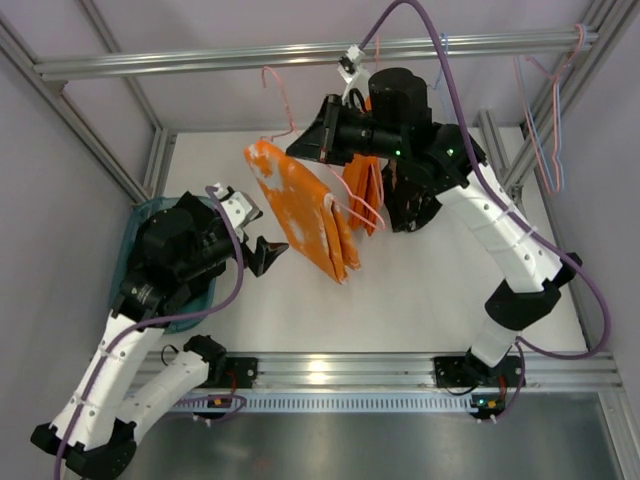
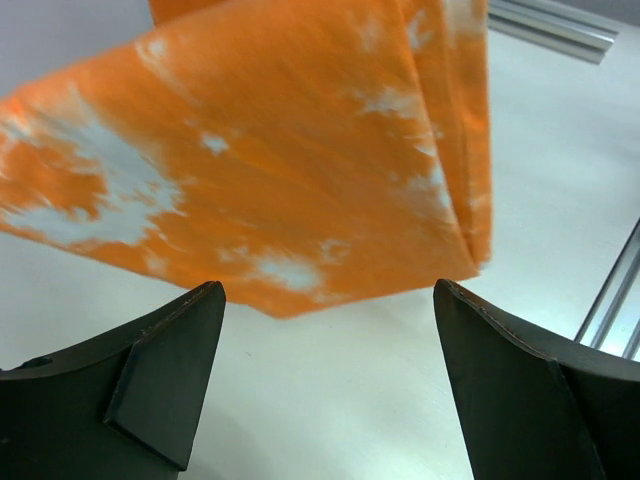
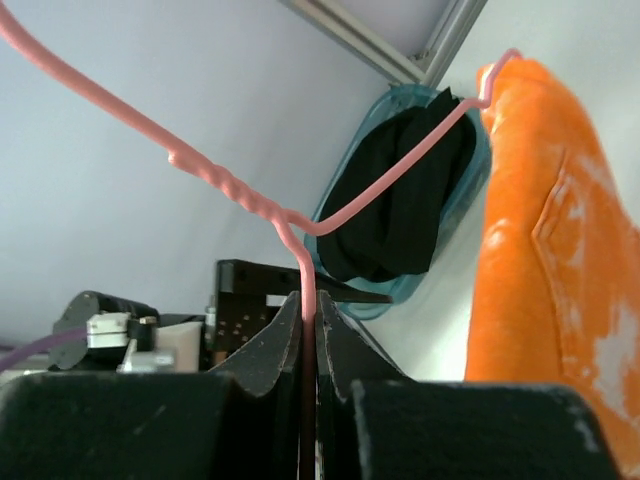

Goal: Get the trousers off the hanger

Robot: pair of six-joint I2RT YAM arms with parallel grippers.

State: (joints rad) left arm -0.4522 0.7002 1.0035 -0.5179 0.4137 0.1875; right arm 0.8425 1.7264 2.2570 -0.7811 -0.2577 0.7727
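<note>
Jaws clenched on the wire shoulder of the pink hanger [image 3: 250,200], the right gripper [image 3: 308,300] holds it aloft over the white table [image 1: 420,290]. The orange trousers [image 1: 300,205] hang folded over the hanger. The left gripper [image 2: 328,290], jaws spread wide and empty, sits just beside the trousers' lower edge, not touching.

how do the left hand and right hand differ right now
The left hand is open and empty; the right hand is shut on the hanger wire. The left hand faces the hanging lower edge of the trousers without touching it; the right hand grips near the hanger's twisted neck. Both have dark fingers.
</note>
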